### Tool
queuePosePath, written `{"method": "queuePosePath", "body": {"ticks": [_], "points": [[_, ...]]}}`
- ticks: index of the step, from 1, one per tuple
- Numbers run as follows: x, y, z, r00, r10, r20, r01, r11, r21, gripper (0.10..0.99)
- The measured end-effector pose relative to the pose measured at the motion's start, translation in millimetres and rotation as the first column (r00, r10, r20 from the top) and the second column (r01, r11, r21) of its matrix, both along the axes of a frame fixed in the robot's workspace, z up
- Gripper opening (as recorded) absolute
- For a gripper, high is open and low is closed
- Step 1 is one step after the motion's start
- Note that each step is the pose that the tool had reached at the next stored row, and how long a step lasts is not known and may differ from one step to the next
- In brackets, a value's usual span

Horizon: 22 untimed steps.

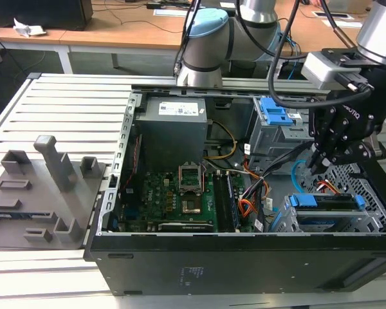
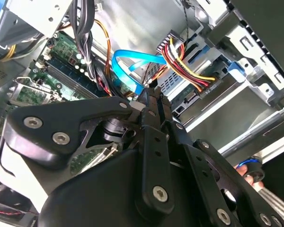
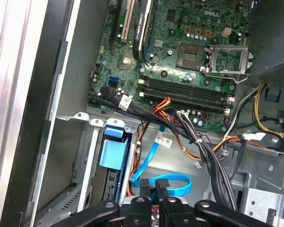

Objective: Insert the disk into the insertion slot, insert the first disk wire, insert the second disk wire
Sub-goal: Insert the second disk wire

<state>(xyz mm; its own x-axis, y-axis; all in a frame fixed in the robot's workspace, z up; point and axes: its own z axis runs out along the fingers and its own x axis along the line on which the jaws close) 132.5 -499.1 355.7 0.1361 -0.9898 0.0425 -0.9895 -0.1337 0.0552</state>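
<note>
The disk, black in a bright blue frame, lies in the insertion slot, the low perforated cage at the exterior view's right. My gripper hangs just above the disk's end that faces the case's middle. In both wrist views its fingers are pressed together on the dark plug of the second disk wire, whose light blue cable loops off the fingertips. The first disk wire, a bundle of orange, red and black leads, runs to a black plug at the disk's end.
A taller grey cage with blue latches stands behind the slot. The motherboard and power supply fill the case's left. A black cable bundle crosses close to the gripper. A grey fixture plate lies outside the case.
</note>
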Motion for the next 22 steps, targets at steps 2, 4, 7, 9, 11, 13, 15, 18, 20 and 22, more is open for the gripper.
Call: {"method": "queuePosePath", "body": {"ticks": [2, 4, 7, 9, 11, 13, 15, 18, 20, 22], "points": [[0.0, 0.0, -0.9, 0.9994, -0.036, 0.0, 0.036, 0.9994, 0.0, 0.161], [0.0, 0.0, -2.1, 0.9964, -0.085, 0.0, 0.085, 0.9964, 0.0, 0.161], [0.2, -0.7, -3.5, 0.9902, -0.14, -0.0007, 0.14, 0.9902, 0.005, 0.161], [0.5, -3.1, -3.8, 0.9892, -0.147, -0.0008, 0.147, 0.9892, 0.006, 0.161], [1.5, -7.0, -3.9, 0.9888, -0.149, -0.0009, 0.149, 0.9888, 0.006, 0.161], [2.8, -14.7, -4.1, 0.9886, -0.151, -0.0011, 0.151, 0.9886, 0.006, 0.161], [3.4, -20.0, -4.3, 0.9884, -0.152, -0.0013, 0.152, 0.9884, 0.006, 0.161], [3.7, -24.3, -4.3, 0.9883, -0.153, -0.0012, 0.153, 0.9882, 0.006, 0.161], [3.8, -27.0, -4.4, 0.9881, -0.154, -0.0012, 0.154, 0.9881, 0.006, 0.161], [3.9, -29.0, -4.4, 0.988, -0.154, -0.0012, 0.154, 0.988, 0.006, 0.161]]}}
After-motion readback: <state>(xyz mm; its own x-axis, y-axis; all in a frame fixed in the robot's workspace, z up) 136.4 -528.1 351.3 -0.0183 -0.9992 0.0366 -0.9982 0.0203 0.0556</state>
